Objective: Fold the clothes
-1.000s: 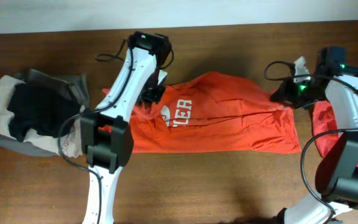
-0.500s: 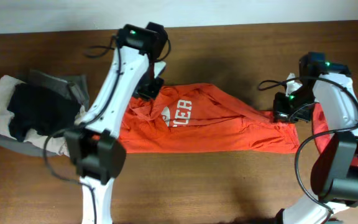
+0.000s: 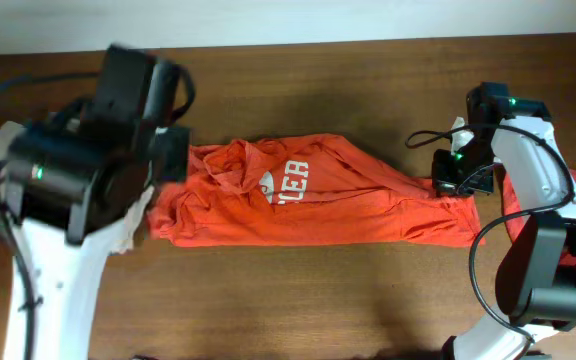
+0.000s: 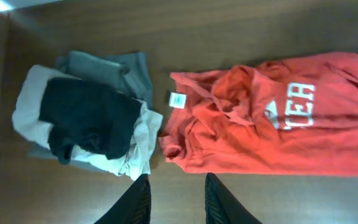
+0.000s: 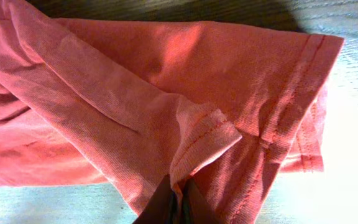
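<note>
Overhead, an orange-red T-shirt (image 3: 308, 205) lies stretched left to right across the middle of the brown worktop (image 3: 348, 300), folded into a long band. Its white letters (image 3: 290, 180) face up a little left of centre, and the cloth around the neck is bunched and wrinkled.

The right end effector (image 5: 178, 193) is at the shirt's right end. In the right wrist view its fingers are pressed together, pinching a small stitched fold of the hem. The rest of that end lies flat on the wood just beyond.

More red cloth (image 3: 516, 210) shows beside the shirt's right end, partly hidden under the right arm. I cannot tell its shape.

The left arm is raised close to the overhead camera, blurred, and covers the left part of the worktop. The left wrist view looks down from well above the table. The left end effector (image 4: 176, 180) has its two dark fingers spread, with bare wood in the gap and nothing held.

Below it, the shirt's collar end has a small white tag (image 4: 177, 99) showing. Just beside that end sits a pile of clothes (image 4: 132, 140): grey at the bottom, cream over it, black on top. The pile's edge is touching or almost touching the shirt; I cannot tell which.
</note>
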Available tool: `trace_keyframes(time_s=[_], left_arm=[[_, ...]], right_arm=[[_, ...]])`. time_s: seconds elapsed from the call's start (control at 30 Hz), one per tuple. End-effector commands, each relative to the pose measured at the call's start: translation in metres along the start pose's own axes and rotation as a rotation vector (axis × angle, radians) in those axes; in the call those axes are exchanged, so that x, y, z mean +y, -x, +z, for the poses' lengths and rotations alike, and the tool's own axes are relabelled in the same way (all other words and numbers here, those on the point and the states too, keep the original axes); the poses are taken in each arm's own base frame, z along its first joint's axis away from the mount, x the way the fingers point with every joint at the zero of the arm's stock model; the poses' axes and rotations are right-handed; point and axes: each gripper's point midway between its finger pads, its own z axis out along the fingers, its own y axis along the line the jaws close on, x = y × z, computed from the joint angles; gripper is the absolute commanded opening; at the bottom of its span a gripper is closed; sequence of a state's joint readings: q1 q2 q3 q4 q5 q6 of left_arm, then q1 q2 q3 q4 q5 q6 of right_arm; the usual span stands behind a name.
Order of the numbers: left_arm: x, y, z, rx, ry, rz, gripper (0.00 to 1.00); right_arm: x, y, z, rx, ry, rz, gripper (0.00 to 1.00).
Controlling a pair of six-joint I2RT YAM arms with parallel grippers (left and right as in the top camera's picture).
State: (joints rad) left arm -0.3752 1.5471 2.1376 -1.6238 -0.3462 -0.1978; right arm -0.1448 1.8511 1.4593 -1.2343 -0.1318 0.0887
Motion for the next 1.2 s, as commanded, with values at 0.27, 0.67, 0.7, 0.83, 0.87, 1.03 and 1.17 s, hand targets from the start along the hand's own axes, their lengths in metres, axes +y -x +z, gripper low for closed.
trace_keyframes(time_s=[0.27, 0.67, 0.7, 0.83, 0.87, 1.03, 1.17], left_arm=[[-0.057, -0.073, 0.152, 0.068, -0.13, -0.053, 0.52], [-0.109, -0.069, 0.202, -0.026, -0.384, 0.099, 0.67], [-0.112, -0.069, 0.205, -0.024, -0.391, 0.099, 0.67], [-0.131, -0.07, 0.22, -0.01, -0.467, 0.106, 0.73], [-0.135, -0.071, 0.226, -0.005, -0.48, 0.113, 0.73], [-0.149, -0.076, 0.242, 0.01, -0.534, 0.164, 0.79], [-0.149, -0.077, 0.254, 0.007, -0.528, 0.191, 0.81]], right_arm=[[0.001, -0.002, -0.002, 0.004, -0.013, 0.002, 0.09], [-0.003, -0.002, -0.002, 0.004, -0.036, 0.026, 0.19], [0.003, 0.004, -0.002, -0.02, -0.002, 0.004, 0.23], [0.021, 0.021, -0.003, -0.088, 0.099, -0.04, 0.52], [0.024, 0.022, -0.004, -0.095, 0.113, -0.055, 0.53], [0.041, 0.03, 0.0, -0.134, 0.162, -0.255, 0.54], [0.08, 0.041, 0.0, -0.208, 0.282, -0.459, 0.54]])
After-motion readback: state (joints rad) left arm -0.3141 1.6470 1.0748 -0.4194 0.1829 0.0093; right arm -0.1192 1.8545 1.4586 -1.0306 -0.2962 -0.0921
